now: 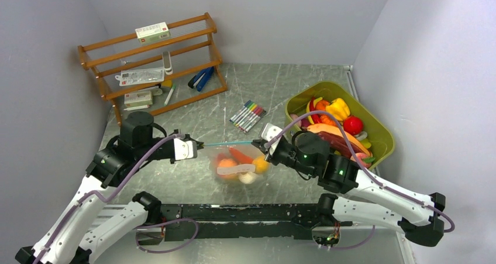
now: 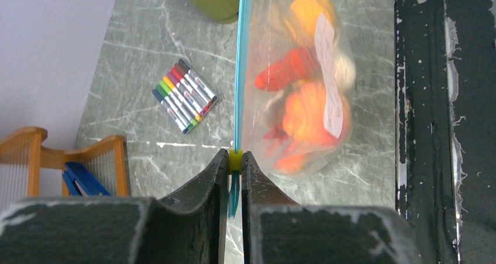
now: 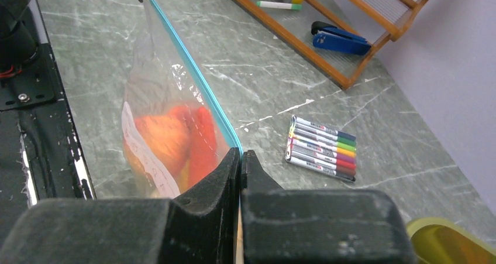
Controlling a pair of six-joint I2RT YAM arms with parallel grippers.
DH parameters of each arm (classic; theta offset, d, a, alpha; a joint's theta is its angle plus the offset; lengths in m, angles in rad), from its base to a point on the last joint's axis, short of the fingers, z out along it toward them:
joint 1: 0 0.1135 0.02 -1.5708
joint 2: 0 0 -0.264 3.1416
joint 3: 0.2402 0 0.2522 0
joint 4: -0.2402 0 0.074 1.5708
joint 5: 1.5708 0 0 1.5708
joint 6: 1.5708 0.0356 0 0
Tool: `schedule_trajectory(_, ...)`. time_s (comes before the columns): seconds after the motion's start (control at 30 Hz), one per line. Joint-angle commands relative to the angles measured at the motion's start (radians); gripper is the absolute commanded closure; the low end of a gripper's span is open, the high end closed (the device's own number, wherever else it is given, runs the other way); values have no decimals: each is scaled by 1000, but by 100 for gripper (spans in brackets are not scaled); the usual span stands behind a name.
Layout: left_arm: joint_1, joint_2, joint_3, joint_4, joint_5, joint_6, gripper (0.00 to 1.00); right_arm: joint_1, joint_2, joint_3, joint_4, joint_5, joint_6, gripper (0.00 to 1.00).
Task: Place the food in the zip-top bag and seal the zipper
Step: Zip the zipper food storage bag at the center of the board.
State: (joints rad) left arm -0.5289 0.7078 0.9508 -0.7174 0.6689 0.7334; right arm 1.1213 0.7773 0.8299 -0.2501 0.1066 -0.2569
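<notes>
Both ends of the zipper are held. The left end effector is pressed together on the left end, over a small yellow tab (slider or end stop, can't tell). The right end effector is pressed together on the right end, and the strip runs out from between its tips in the right wrist view. The zip-top bag hangs from the taut strip between them, near the middle of the counter's near edge. Its belly sags low, touching the counter or just off it, can't tell which. The food is inside: orange, red, yellow and white pieces bunched at the bottom behind the white label. More toy produce sits in the olive tub by the right edge, and markers lie beyond the bag toward the far edge. I read this as the sealing step. The strip looks like one thin line end to end, but I can't confirm the tracks are mated. To do it well I'd anchor one end and run the other along the strip with a light pinch, travelling straight so it doesn't twist. Use just enough tension to hold it straight, since too much and an end slips out. The food's weight pulls the mouth apart, so I'd rest the belly on the counter first.
</notes>
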Motion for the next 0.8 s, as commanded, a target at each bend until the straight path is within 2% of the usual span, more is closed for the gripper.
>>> schedule_trajectory(0.0, 3, -16, 26, -99, -125, -6, 93, -4, -52, -12, 4, 103, -2, 100)
schedule_trajectory(0.3, 3, -17, 76, -166, -203, -38, 93, -4, -10, 8, -25, 103, 20, 100)
schedule_trajectory(0.5, 3, -28, 82, -195, -264, -72, 93, -4, 2, 3, 12, 65, 33, 100)
schedule_trajectory(0.63, 3, -29, 104, -196, -272, -102, 93, -4, -4, -10, 64, 3, 41, 100)
schedule_trajectory(0.77, 3, -63, 126, -213, -261, -118, 93, -5, -5, 0, 69, -134, 45, 100)
